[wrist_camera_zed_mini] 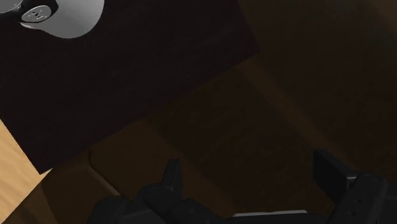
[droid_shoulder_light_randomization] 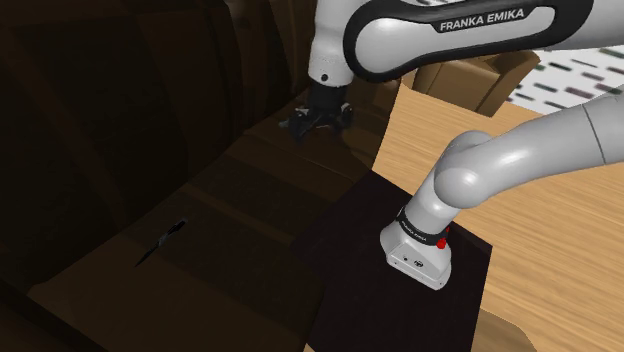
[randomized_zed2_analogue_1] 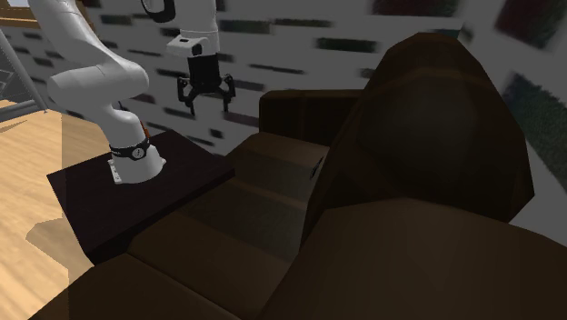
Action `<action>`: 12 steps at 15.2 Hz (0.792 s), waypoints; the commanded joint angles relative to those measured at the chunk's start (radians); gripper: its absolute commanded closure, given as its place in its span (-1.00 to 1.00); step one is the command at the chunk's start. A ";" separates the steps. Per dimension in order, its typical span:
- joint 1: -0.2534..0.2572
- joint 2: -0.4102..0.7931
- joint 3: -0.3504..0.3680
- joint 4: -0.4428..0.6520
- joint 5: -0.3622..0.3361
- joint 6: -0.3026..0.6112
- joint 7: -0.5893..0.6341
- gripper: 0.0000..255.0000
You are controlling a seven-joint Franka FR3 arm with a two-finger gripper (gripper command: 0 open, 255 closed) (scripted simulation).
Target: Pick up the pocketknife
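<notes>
We see the fingers (wrist_camera_zed_mini: pixel 331 173) spread apart and empty above the brown sofa (droid_shoulder_light_randomization: pixel 240 190), dark pocketknife (droid_shoulder_light_randomization: pixel 162 240) lying on its seat well apart from them, toward the shoulder view's lower left.

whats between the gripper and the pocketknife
In the shoulder view the stretch is bare: just brown sofa cushion between the gripper, hovering open, and the pocketknife lying on it.

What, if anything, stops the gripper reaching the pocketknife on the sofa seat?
Likely yes, it can reach: the gripper hangs above the sofa seat, jaws open, and the pocketknife lies exposed on it with nothing between them.
</notes>
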 commanded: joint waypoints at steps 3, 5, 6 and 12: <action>-0.010 0.116 0.117 0.016 0.051 0.121 0.173 -1.00; -0.025 0.184 0.175 0.035 0.060 0.180 0.259 -1.00; -0.035 0.221 0.204 0.047 0.058 0.210 0.304 -1.00; -0.132 0.488 0.386 0.150 -0.055 0.383 0.623 -1.00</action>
